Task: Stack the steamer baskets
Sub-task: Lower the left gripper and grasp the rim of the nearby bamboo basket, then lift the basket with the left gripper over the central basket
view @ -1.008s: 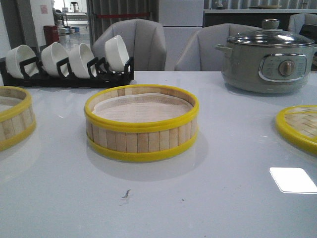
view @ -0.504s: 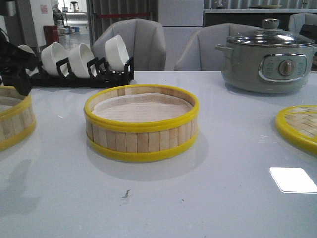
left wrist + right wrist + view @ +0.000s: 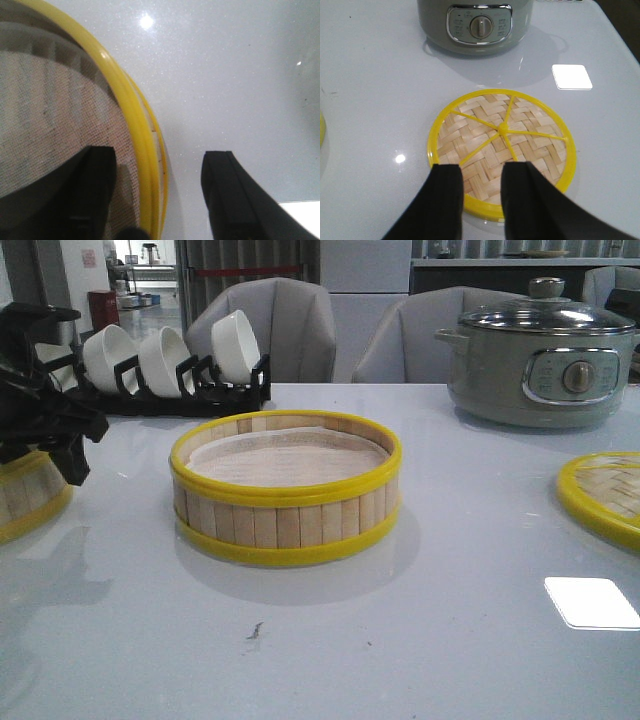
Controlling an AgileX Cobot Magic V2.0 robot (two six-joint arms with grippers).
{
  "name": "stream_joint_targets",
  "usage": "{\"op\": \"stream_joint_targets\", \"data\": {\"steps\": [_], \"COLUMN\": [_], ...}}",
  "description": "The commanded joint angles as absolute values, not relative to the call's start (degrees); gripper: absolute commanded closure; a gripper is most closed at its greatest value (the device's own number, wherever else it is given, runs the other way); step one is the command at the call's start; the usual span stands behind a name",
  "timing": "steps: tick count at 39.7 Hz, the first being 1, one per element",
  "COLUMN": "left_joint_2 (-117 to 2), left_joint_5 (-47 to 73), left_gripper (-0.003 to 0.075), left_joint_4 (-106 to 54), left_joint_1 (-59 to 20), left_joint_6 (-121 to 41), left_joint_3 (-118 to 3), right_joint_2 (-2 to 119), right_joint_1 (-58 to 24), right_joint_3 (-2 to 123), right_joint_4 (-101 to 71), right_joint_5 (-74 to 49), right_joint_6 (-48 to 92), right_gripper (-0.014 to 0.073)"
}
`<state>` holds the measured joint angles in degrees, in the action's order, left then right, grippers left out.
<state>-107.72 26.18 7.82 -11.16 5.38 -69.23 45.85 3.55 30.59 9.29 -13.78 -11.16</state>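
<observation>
**Left arm arrives over the far-left basket**

The white table (image 3: 450, 660) holds two steamer baskets. The centre basket (image 3: 286, 488) sits alone in the middle, untouched, with its white liner showing. The left basket (image 3: 28, 502) lies at the table's left edge, partly out of the front view.

What is new: a second ago no arm showed in the front view; half a second ago the black left arm was just entering at the left edge; now the left gripper (image 3: 58, 440) has come down right over the left basket's right-hand rim. I judge this to be the reach for the first pick, the basket that is to go on top of the centre one.

In the left wrist view the left gripper (image 3: 157, 192) stands spread apart, one finger (image 3: 95, 195) over the liner inside the ring, the other outside over bare table. The yellow rim (image 3: 142, 150) runs between them, so the wall is straddled but not yet clamped.

The right gripper (image 3: 482, 200) hangs with its fingers parted and empty, just above the near edge of the woven lid (image 3: 502, 150), with the cooker (image 3: 477, 25) beyond it.
</observation>
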Motion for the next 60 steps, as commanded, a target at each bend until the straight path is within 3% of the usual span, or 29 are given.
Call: {"op": "stream_joint_targets", "data": {"steps": [1, 6, 13, 24, 36, 48, 60], "left_joint_2": [-105.1, -105.1, -105.1, -104.9, -105.0, -108.6, -113.4], "left_joint_5": [23.6, 23.6, 24.0, 34.1, 40.5, 41.2, 41.0], "left_gripper": [0.0293, 0.0397, 0.0643, 0.0627, 0.0626, 0.0627, 0.0627], "left_joint_4": [7.5, 7.5, 7.5, 7.5, 7.5, 7.5, 7.6], "left_joint_1": [-11.4, -11.4, -11.4, -14.3, -27.0, -41.7, -46.9], "left_joint_6": [5.6, 5.6, 5.6, 5.6, 5.6, 5.6, 5.6], "left_joint_3": [-71.1, -71.1, -71.7, -84.7, -103.2, -105.2, -105.2], "right_joint_2": [45.6, 45.6, 45.6, 45.6, 45.6, 45.6, 45.6], "right_joint_1": [3.9, 3.9, 3.9, 3.9, 3.9, 3.9, 3.9], "right_joint_3": [32.8, 32.8, 32.8, 32.8, 32.8, 32.8, 32.8], "right_joint_4": [9.6, 9.6, 9.6, 9.6, 9.6, 9.6, 9.6], "right_joint_5": [-9.4, -9.4, -9.4, -9.5, -9.5, -9.5, -9.6], "right_joint_6": [-10.9, -10.9, -10.9, -10.9, -10.9, -10.9, -10.9], "right_gripper": [0.0273, 0.0273, 0.0273, 0.0273, 0.0273, 0.0273, 0.0273]}}
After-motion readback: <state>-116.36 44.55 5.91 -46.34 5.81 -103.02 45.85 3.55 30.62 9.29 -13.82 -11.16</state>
